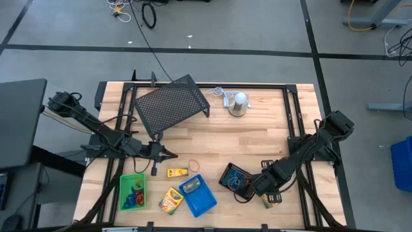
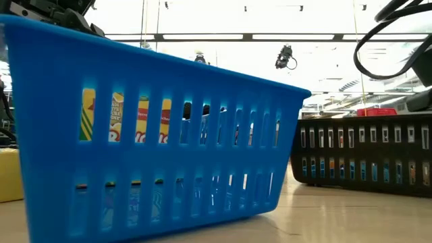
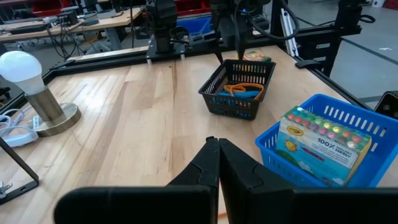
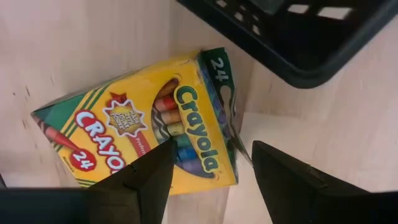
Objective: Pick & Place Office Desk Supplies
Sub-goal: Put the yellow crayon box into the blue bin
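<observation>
From above, the whole table (image 1: 257, 135) shows, with a green tray (image 1: 132, 191), a blue tray (image 1: 196, 196) and a black mesh tray (image 1: 235, 177) along the near edge. The low view sees the black tray and, up close, the blue tray's wall (image 2: 155, 135), with a crayon box showing through its slots. The right wrist view shows what the others hide: a yellow crayon box (image 4: 143, 134) lying flat on the wood beside the black tray's corner (image 4: 298, 37). It reads "Crayola" and "24". The right gripper (image 4: 208, 168) hangs just over this box with its fingers wide apart, holding nothing. The left gripper (image 3: 217, 163) is pressed shut and empty, near the blue tray, where a box (image 3: 323, 140) reads "100%".
</observation>
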Available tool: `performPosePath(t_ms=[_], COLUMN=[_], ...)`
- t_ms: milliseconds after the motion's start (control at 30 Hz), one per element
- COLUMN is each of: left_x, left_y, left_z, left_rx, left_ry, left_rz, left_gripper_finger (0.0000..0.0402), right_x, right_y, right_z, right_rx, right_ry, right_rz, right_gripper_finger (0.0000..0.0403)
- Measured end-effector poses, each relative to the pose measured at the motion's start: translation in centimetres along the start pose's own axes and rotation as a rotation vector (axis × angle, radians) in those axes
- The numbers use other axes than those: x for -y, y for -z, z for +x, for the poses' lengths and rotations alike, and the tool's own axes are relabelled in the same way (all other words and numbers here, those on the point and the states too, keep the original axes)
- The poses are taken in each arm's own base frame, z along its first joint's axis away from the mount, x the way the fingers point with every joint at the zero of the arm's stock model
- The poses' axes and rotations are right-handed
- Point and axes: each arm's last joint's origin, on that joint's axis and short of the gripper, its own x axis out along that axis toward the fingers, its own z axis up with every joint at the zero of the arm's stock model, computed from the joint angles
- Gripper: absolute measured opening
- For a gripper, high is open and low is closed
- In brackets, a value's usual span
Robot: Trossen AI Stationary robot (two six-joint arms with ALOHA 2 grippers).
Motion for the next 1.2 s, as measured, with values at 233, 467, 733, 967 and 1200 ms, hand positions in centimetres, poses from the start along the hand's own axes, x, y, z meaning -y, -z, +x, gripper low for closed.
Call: performPosePath(t_ms=[233,467,733,967,1200], left_x=[0.0,0.0,0.0,0.0,0.0], left_y=[0.0,0.0,0.0,0.0,0.1], left_z=[0.0,0.0,0.0,0.0,0.0], left_rx=[0.0,0.0,-0.001,-0.002,-0.008], left_ry=[0.001,0.0,-0.001,-0.007,-0.007], left_rz=[0.0,0.0,0.001,0.002,0.008], left_gripper_finger=[0.0007,0.0007,0.0007,0.0007,0.0007], right_x=[-0.1,0.1,1.0,0.9,-0.2], right_y=[0.2,0.0,0.0,0.0,0.2], right_z=[-0.7,-0.2,0.5,0.5,0.2], right_rx=[0.042,0.092,0.087,0.091,0.09], right_ry=[-0.024,-0.062,-0.094,-0.091,-0.08], right_rz=[-0.043,-0.064,-0.053,-0.071,-0.044], right_gripper_finger=[0.0206,0.018,0.0145,0.0011,0.0002])
